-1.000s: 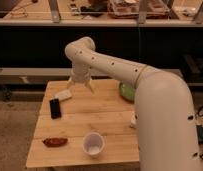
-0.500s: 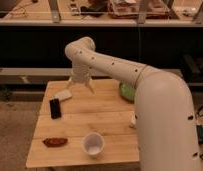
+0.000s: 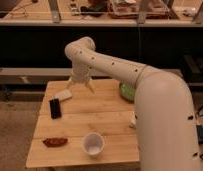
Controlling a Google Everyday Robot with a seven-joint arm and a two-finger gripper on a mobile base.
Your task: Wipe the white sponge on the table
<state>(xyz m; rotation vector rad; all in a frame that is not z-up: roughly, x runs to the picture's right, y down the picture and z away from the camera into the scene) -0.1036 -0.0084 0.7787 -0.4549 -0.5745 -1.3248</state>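
One white arm [image 3: 145, 95] reaches in from the lower right across the table [image 3: 100, 117], a light plank top with visible seams, and ends in the gripper [image 3: 80, 86] over the table's far left part. Its fingers [image 3: 90, 88] point downward and stand spread apart, with nothing between them. Lying flat near the far left corner is the white sponge [image 3: 63, 95], just beside the left-hand finger as seen; whether finger and sponge touch cannot be determined. Just in front of the sponge, along the left edge, lies a black phone [image 3: 55, 108], close to it but apart. Near the front edge a white cup [image 3: 93, 144] stands upright, mouth up. Left of the cup and apart from it, by the front left corner, lies a flat reddish-brown item [image 3: 55, 142]. At the far right side sits a green dish [image 3: 127, 92], partly hidden by the arm
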